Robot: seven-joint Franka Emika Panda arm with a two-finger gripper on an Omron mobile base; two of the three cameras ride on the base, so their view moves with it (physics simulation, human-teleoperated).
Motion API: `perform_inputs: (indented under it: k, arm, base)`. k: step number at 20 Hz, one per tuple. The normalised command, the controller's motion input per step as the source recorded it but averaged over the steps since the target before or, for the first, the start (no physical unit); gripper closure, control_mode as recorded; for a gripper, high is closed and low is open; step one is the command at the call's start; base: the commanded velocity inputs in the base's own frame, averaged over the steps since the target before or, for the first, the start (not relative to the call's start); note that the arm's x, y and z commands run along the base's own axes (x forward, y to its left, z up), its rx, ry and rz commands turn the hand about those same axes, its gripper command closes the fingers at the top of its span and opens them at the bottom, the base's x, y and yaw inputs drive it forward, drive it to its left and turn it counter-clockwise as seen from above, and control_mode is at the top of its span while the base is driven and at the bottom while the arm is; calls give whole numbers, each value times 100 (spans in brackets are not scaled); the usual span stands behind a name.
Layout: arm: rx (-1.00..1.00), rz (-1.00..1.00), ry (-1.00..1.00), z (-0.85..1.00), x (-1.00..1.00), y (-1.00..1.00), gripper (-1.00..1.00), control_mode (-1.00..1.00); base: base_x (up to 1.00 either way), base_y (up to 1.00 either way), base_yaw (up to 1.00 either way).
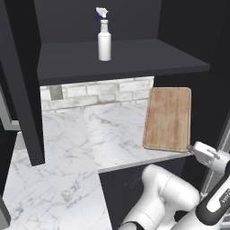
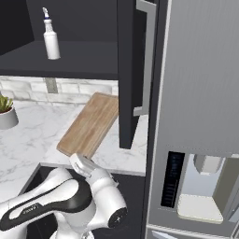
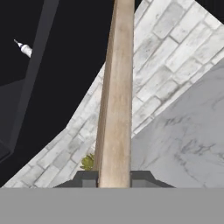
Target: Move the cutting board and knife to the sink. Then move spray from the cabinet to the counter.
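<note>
The light-brown wooden cutting board (image 1: 168, 119) (image 2: 91, 123) is held up above the right end of the white marble counter (image 1: 112, 130) (image 2: 32, 135). My gripper (image 1: 191, 148) (image 2: 77, 158) (image 3: 114, 179) is shut on its near edge. In the hand view the board's edge (image 3: 116, 87) runs up from between the two fingertips (image 3: 87, 179). The white spray (image 1: 104, 40) (image 2: 50, 39) (image 3: 24, 48) stands upright on the shelf of the open black cabinet (image 1: 134, 58) (image 2: 84, 58), above and left of the board. The knife and the sink are out of view.
A steel fridge (image 2: 200, 93) rises just right of the board. The cabinet's open right door (image 2: 128, 70) with its grey handle hangs over the board's right side; the left door (image 1: 22, 90) hangs further left. A potted plant (image 2: 5, 112) stands on the counter's left.
</note>
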Motion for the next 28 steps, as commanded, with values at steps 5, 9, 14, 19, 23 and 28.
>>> perform_inputs:
  k: [5,9,14,19,23,28]
  arm:
    - [0,0,1,0,-2,0,100,-100]
    - [0,0,0,0,0,0,100,-100]
    - [0,12,0,-1,-7,-39,100,-100]
    - [0,18,2,-9,-46,-19,100,-100]
    - [0,18,1,-12,-74,-30,100,-100]
    - [0,-1,0,6,25,-1,100,-100]
  base:
    - [0,0,0]
    - [0,0,0]
    - [0,0,0]
    - [0,0,0]
    - [0,0,0]
    - [0,0,0]
